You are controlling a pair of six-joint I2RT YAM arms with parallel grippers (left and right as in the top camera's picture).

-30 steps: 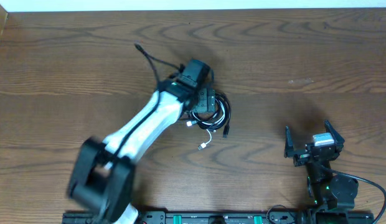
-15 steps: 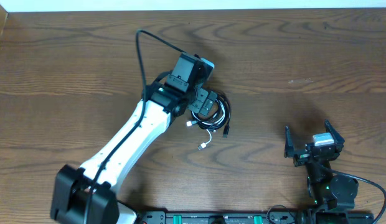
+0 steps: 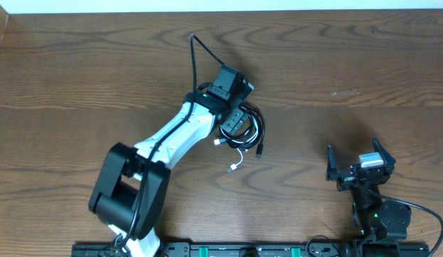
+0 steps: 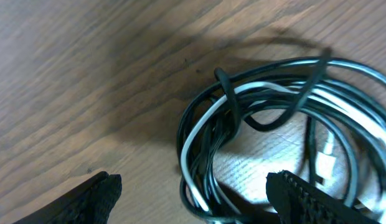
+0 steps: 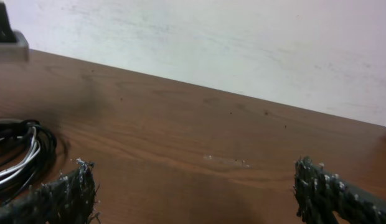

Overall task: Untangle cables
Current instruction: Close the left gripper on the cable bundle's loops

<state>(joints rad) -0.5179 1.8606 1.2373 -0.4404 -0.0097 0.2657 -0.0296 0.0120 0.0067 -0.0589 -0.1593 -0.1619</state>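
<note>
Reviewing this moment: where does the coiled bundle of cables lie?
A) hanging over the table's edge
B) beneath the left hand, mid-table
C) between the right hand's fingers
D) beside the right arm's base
B: the overhead view shows the left hand poised directly over the cables mid-table, while the right hand sits well apart with nothing between its open fingers.
</note>
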